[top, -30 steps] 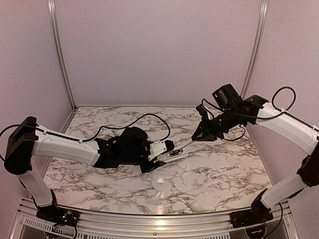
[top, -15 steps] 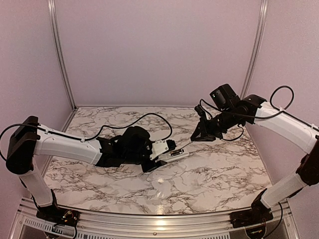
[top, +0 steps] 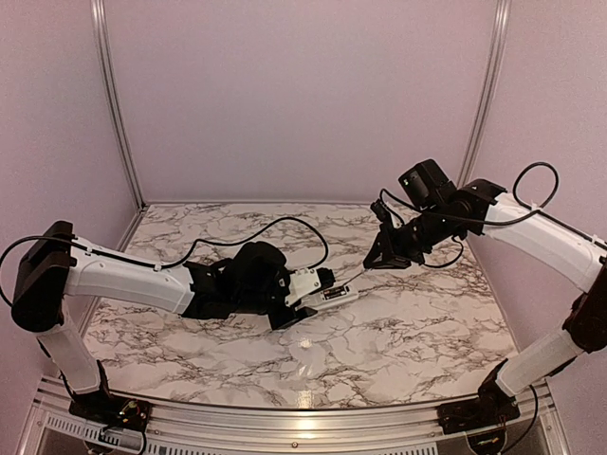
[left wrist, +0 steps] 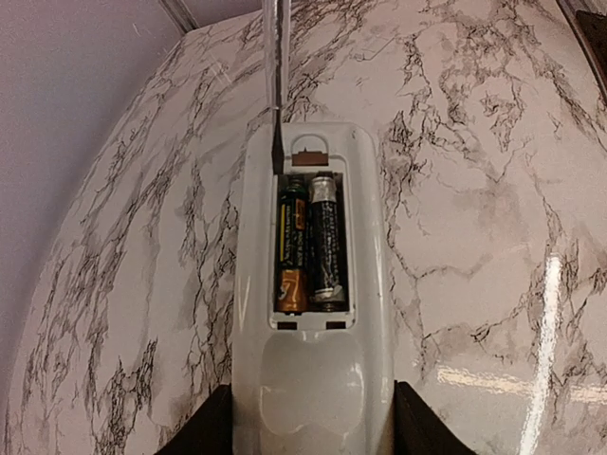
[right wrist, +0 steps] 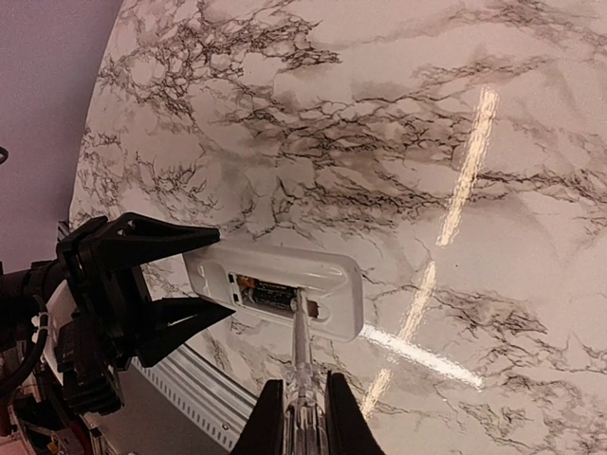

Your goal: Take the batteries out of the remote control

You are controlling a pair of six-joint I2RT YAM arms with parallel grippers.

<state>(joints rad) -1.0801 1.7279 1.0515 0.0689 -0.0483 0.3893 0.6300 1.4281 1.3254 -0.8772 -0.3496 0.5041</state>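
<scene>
My left gripper is shut on the white remote control and holds it just above the marble table, open battery bay up. Two batteries lie side by side in the bay, one green and orange, one black and silver. My right gripper is shut on a thin grey screwdriver-like stick. Its tip rests at the far end of the bay, by the left battery. In the top view the remote is at centre, the left gripper beside it, the right gripper up right.
The marble table lies under both arms. A black cable loops behind the left arm. The metal front rail runs along the near edge, and purple walls close the back and sides.
The right gripper and its stick have barely moved. The left arm and remote have stayed in place.
</scene>
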